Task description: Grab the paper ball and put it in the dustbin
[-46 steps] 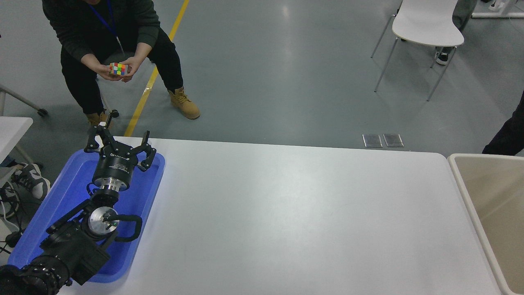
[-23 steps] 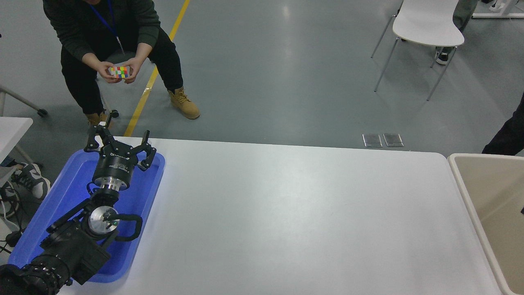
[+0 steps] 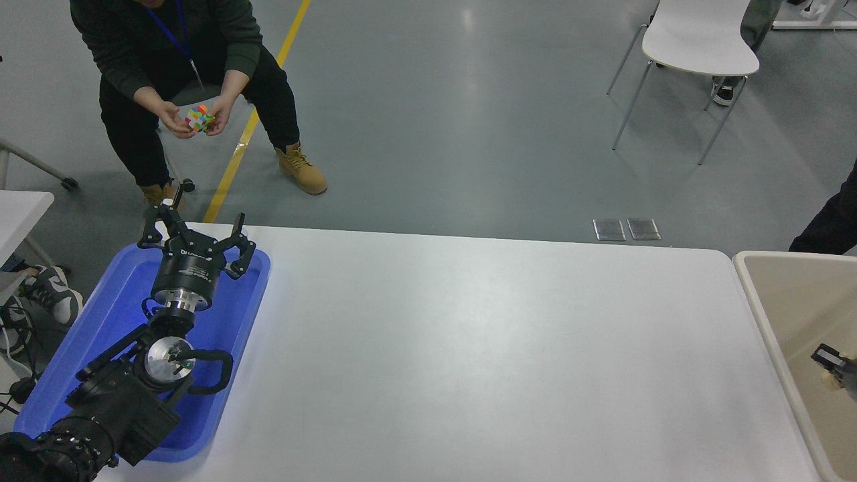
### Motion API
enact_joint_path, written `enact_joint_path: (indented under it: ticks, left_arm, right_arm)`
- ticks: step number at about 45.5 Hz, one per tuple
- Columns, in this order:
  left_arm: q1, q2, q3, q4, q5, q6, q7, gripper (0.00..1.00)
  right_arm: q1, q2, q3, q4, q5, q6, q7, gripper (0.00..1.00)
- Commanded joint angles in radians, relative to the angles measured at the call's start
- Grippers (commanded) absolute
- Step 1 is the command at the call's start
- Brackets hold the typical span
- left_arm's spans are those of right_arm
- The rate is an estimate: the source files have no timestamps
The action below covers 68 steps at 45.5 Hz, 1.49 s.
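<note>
The right gripper point(image 3: 835, 365), over the dustbin point(image 3: 756, 294) beside the white table point(image 3: 469, 348), seems clamped on the paper ball point(image 3: 832, 379); grey floor beyond.

I work in what looks like a lab or factory test hall, not a home. Past my white tabletop point(image 3: 469, 348) the floor point(image 3: 469, 120) is smooth grey-green industrial coating with a yellow safety line point(image 3: 254, 120) painted across it and 2 small metal plates point(image 3: 626, 229) set flush into it. A plain white chair point(image 3: 696, 40) on thin metal legs stands out in the open. A person point(image 3: 181, 67) in dark clothes, tan work boots and a blue lanyard sits beyond the far edge, turning a coloured puzzle cube point(image 3: 199, 118).
</note>
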Motion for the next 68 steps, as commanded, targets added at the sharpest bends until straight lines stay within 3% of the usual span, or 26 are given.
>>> enact_joint_path:
  ticks: [1,41,52,68]
  left_arm:
    - [0.001,0.000,0.000,0.000,0.000,0.000,0.000,1.00]
    - [-0.001,-0.003,0.002,0.000,-0.001,0.000,0.000,1.00]
    - [-0.001,-0.003,0.002,0.002,-0.001,0.002,0.000,1.00]
    - [-0.001,-0.003,0.002,0.002,-0.001,0.000,0.000,1.00]
  right_arm:
    - [-0.010,0.012,0.046,0.000,0.025,-0.032,-0.005,1.00]
    - [0.329,-0.087,0.081,0.015,0.035,0.032,-0.001,1.00]
    - [0.330,-0.087,0.460,0.135,0.265,0.040,-0.003,1.00]
    - [0.203,-0.074,1.056,0.537,0.402,0.040,0.002,1.00]
